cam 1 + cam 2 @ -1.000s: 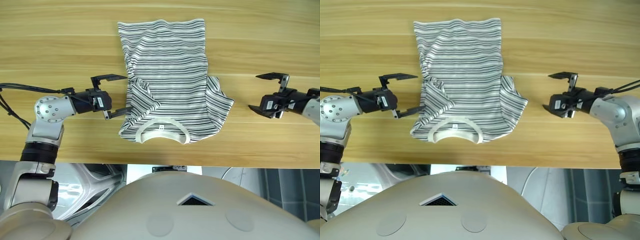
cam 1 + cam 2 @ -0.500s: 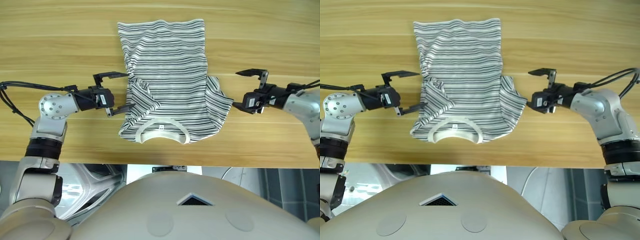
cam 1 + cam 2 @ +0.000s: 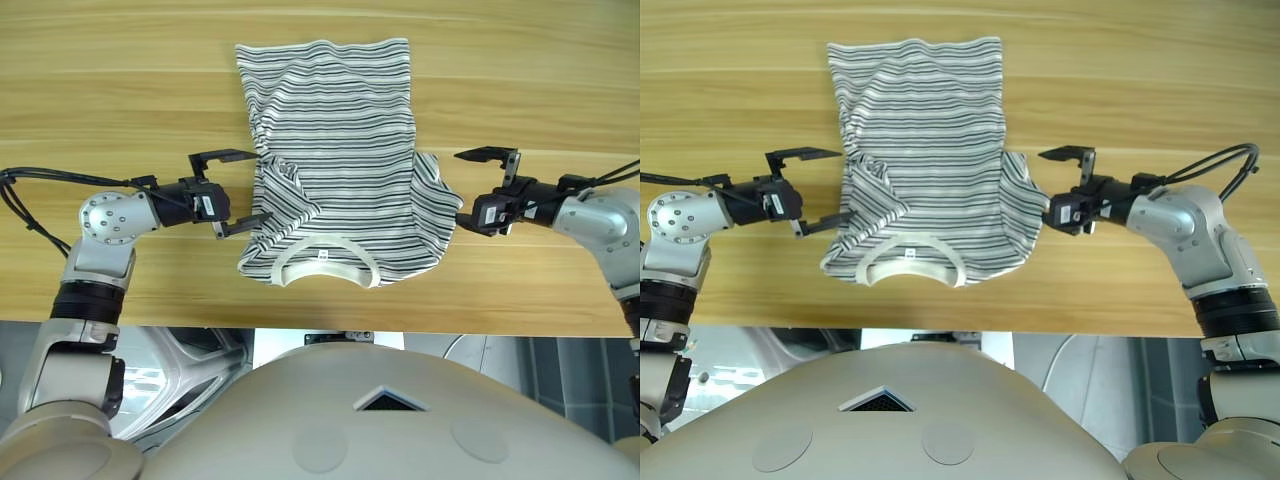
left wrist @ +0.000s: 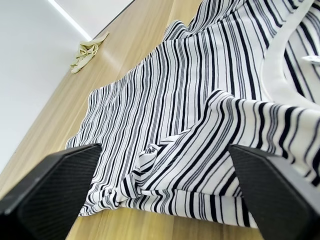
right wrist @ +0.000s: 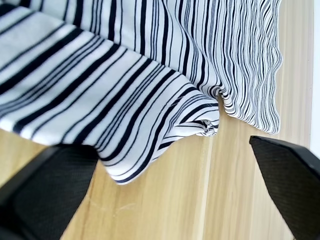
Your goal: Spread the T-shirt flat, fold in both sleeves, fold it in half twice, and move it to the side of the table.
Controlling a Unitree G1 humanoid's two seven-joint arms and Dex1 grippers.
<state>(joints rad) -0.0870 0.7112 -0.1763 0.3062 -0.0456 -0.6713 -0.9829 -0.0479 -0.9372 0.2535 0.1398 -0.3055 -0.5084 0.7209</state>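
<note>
**A:** Which step is judged to be in hand?

**B:** The sleeve fold. The T-shirt is laid on the table between the two grippers, with its collar at the near edge. The left sleeve is seen bunched inward over the body, just inside the left gripper. The right sleeve is not yet folded and is spread out toward the right gripper.

**A:** How are the grippers held?

**B:** Both are spread wide and nothing is gripped by either. The left gripper's near finger is set at the shirt's edge, though contact cannot be confirmed. The hem of the right sleeve is seen just ahead of the right gripper's open fingers.

**A:** What is called for next?

**B:** Probably, the right sleeve's hem is to be taken between the right gripper's fingers, lifted, and carried inward across the body. The bunched left sleeve may need to be smoothed before the halving folds are made.

**A:** What is counted?

**B:** One T-shirt, two sleeves and two grippers are counted. One small pale scrap is noted well beyond the left gripper, at the table's far side.
</note>
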